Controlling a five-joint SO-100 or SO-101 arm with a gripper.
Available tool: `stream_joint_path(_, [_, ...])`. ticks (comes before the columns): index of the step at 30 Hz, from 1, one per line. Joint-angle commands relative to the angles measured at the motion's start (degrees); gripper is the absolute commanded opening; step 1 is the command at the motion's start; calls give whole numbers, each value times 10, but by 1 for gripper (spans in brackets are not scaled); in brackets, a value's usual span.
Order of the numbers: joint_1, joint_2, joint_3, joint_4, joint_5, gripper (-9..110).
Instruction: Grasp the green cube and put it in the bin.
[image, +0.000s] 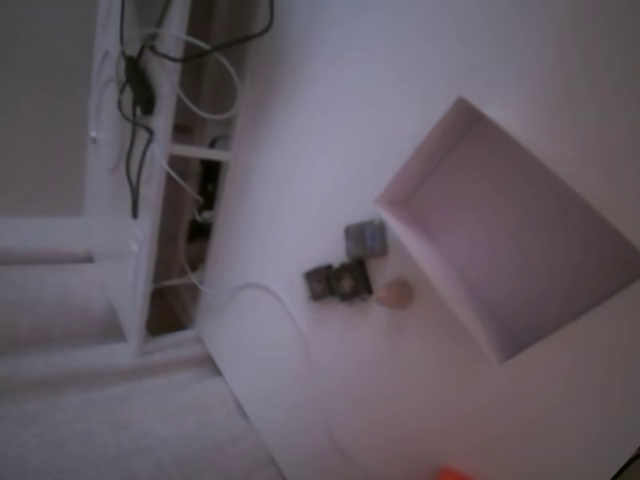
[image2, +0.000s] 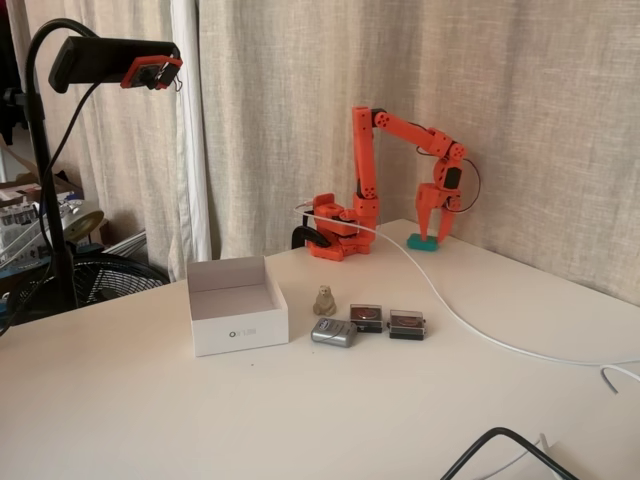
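Note:
In a fixed view from the front, the orange arm reaches down at the far side of the table. Its gripper (image2: 434, 236) points straight down with the fingers apart, the tips right at the top of the green cube (image2: 421, 243). The cube rests on the table near the curtain. Whether the fingers touch it is too small to tell. The bin (image2: 240, 330), a white low-walled box, stands at the left of the table and shows nothing inside. In a fixed view from above, the bin (image: 425, 170) lies at the right; the cube is out of frame and only an orange scrap of the arm (image: 450, 473) shows.
Between bin and arm lie a small tan figure (image2: 324, 299), a grey piece (image2: 333, 332) and two dark square pieces (image2: 366, 317) (image2: 407, 323). A white cable (image2: 470, 328) runs from the arm base across the table. A camera stand (image2: 40, 180) rises at the left.

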Motion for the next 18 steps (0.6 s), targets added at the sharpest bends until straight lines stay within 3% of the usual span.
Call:
stream_joint_path(1, [-6,47,-1,-4,-1,10])
stream_joint_path(11, [-21,60,1,11,-11,28])
stream_joint_path(18, [-52,76,6,8,-11,28])
